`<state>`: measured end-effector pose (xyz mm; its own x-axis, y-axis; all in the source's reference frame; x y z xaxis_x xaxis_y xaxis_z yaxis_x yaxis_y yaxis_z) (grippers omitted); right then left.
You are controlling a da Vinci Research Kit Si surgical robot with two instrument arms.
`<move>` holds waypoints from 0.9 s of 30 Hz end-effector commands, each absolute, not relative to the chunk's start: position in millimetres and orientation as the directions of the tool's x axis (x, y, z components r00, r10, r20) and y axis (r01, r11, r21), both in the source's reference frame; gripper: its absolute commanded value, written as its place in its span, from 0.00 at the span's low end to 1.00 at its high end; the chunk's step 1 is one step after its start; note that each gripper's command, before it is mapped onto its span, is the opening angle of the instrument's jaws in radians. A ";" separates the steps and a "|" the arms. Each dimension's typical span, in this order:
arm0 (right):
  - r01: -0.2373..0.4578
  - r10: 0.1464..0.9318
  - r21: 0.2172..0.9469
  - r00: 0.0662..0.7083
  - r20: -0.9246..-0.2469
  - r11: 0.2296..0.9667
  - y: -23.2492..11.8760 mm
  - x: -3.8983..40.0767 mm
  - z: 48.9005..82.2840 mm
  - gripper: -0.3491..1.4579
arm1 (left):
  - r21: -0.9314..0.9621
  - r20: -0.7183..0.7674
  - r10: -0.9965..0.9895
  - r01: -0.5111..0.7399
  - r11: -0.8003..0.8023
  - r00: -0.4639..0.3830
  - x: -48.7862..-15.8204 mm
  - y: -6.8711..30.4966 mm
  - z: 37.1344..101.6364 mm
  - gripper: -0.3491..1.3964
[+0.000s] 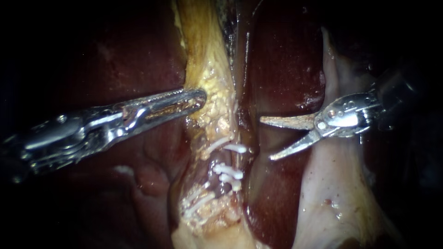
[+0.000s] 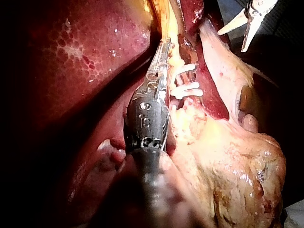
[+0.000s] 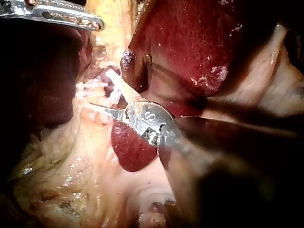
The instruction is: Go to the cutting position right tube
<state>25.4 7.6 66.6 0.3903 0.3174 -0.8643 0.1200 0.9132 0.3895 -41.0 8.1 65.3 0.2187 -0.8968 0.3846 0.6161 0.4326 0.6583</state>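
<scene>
Left instrument (image 1: 200,98) and right instrument (image 1: 266,138), two, flank several clips (image 1: 229,173).

Liver (image 1: 286,60) w/ fatty strip (image 1: 207,69) & pale flap (image 1: 337,198).
Liver dark red, glossy, in bkgd; fatty strip yellow, runs top to bottom at ctr; pale flap lies to its right, wet-looking.

Surround black, light pooled mid-scene, wet glare; small blue-grey surface patch (image 2: 232,9) in background.

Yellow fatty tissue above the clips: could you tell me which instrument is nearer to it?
Left. The left instrument grips the yellow fatty tissue at its edge; the right instrument, jaws open, stands apart from it.
</scene>
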 end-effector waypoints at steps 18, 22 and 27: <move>0.162 0.376 0.473 0.410 -0.831 0.866 4.0 27.8 70.1 0.99 | 0.644 0.405 -0.898 0.645 0.412 0.170 -32.8 11.9 58.8 0.00; 0.168 0.427 0.534 0.427 -0.797 0.829 2.8 28.9 71.2 0.99 | 0.643 0.415 -0.899 0.654 0.398 0.139 -30.1 13.3 56.8 0.00; 0.151 0.514 0.645 0.481 -0.710 0.749 1.4 30.2 72.3 0.97 | 0.649 0.420 -0.901 0.657 0.385 0.113 -28.8 13.7 54.0 0.00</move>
<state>30.4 1.2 72.4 0.4808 0.5367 -0.6934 0.1389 0.7341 0.6646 -28.7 13.6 53.6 0.1107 -0.9007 0.4201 0.6556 0.3839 0.6503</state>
